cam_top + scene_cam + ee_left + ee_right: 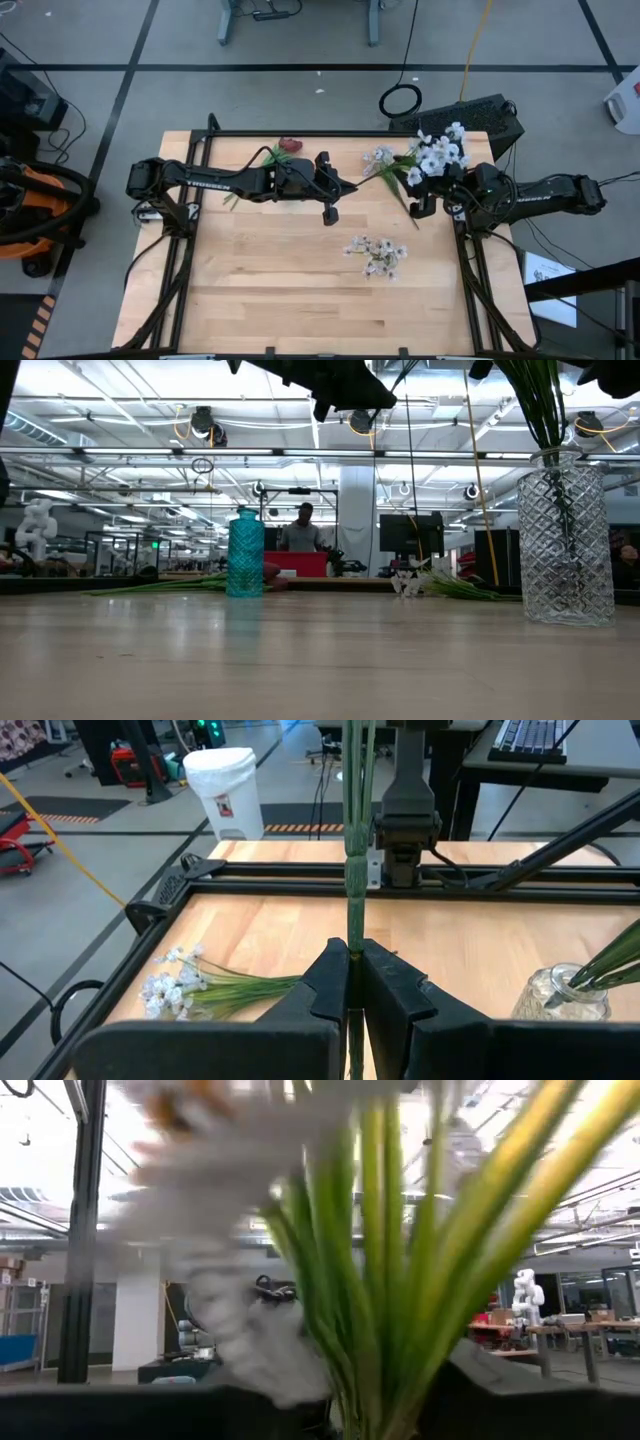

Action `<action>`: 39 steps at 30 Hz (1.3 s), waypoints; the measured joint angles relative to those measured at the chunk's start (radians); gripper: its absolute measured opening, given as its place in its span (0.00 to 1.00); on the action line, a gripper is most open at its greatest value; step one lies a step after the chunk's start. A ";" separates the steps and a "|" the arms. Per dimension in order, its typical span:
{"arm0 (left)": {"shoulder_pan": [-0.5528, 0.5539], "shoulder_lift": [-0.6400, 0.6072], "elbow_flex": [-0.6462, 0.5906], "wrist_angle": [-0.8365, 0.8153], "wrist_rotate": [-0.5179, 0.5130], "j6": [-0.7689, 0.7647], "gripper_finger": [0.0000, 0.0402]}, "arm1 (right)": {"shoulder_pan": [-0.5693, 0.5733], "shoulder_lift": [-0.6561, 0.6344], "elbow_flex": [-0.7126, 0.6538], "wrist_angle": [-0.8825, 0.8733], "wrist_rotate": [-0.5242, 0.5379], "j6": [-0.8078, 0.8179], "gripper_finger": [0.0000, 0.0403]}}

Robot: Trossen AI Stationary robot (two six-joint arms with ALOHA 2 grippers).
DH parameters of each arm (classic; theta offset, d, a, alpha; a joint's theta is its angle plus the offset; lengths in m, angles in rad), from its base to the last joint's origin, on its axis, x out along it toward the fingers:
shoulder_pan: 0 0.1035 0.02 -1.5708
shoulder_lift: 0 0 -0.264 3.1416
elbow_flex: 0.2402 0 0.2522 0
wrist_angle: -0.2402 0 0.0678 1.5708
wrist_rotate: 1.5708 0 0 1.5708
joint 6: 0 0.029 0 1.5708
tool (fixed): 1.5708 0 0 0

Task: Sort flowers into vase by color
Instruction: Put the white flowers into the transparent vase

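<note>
A white flower spray [440,152] hangs in the air between my two grippers, and its thin green stem [357,870] runs back to my left gripper [345,186], which is shut on it over the table's middle. My right gripper [425,196] comes in from the right, its fingers against the green stems [385,1330] under blurred white blossoms. A clear glass vase [565,540] stands on the table with green stems in it. A teal vase [245,555] stands farther left. A red flower [290,146] lies on the table at the far edge. My left gripper pinches the spray's stem near its lower end [354,938] between its two fingers. The fingers come about level from the table's left, and the stem runs on past their tips, rising toward the right arm, clear of the table. My right gripper has a bundle of the green stems [385,1385] between its two fingers, just below the blossoms. It comes from the table's right, slanting upward, and the stems fan out above the fingers, clear of the table.
One more white spray lies on the table near the far edge [379,157], and one toward the near side [375,255] stands in the clear vase. A black rail frame [300,870] borders the table. A person [303,530] sits in the room beyond.
</note>
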 joint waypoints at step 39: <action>-0.209 -0.111 0.000 -0.433 -0.321 -0.245 0.62 | 0.053 -0.399 0.126 -0.740 0.052 0.214 0.01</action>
